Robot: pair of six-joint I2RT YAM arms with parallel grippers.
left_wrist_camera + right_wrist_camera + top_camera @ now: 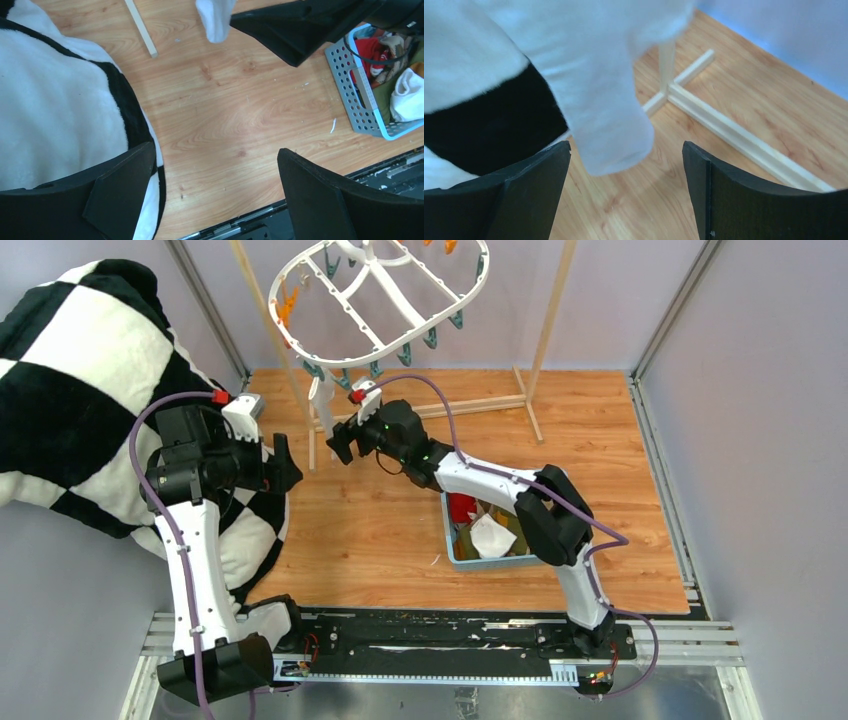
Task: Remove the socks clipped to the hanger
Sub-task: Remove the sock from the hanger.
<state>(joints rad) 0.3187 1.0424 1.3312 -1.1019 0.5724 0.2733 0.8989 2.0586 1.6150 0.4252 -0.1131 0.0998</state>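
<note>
The white oval hanger (pixel 385 310) hangs tilted at the top, with teal and orange clips round its rim. One white sock (pixel 322 400) dangles from its near-left edge. My right gripper (pixel 338 443) is open just right of and below that sock. In the right wrist view the sock's toe (pixel 609 120) hangs in front of and slightly above the open gripper (pixel 626 170), touching neither finger. My left gripper (pixel 285 465) is open and holds nothing, high over the floor beside the blanket. The left wrist view shows the same sock toe (pixel 215 20) at the top.
The checked black-and-white blanket (pixel 90 390) fills the left side and reaches under my left arm. A light wooden rack (pixel 530 390) carries the hanger; its foot bars (pixel 724 130) lie on the floor. A blue basket (pixel 447 540) with red and white socks sits under my right arm.
</note>
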